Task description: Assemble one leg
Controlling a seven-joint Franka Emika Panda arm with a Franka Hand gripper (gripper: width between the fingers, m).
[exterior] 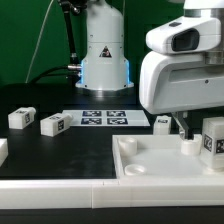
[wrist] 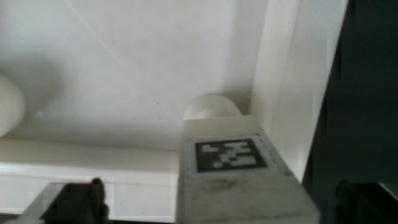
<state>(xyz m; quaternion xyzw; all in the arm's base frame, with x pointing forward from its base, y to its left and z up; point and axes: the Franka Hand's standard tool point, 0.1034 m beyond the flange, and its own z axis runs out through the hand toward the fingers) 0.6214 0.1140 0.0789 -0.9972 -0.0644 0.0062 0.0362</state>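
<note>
The leg (exterior: 213, 138) we care about is a small chunky white block, its black-and-white square tag facing the exterior camera. It stands upright inside the big white tray-like piece (exterior: 150, 168), at that piece's near corner at the exterior view's right. In the wrist view the leg (wrist: 228, 165) tapers away from us, and its far end stops just beside a round corner socket (wrist: 214, 105) in the tray-like piece.

The tool (exterior: 185, 125) hangs low over the tray-like piece, right at the leg, with its open fingers on either side of it. Its jaws look wide. The one finger (wrist: 80, 200) we see well stands apart from the leg and grips nothing.

Two more legs (exterior: 22, 117) (exterior: 53, 124) sit on the black counter (exterior: 60, 160) close together at the exterior view's left. The marker board (exterior: 105, 118) lies before the arm's base (exterior: 105, 60). The finger and the leg hide part of the tray-like piece's far rim.
</note>
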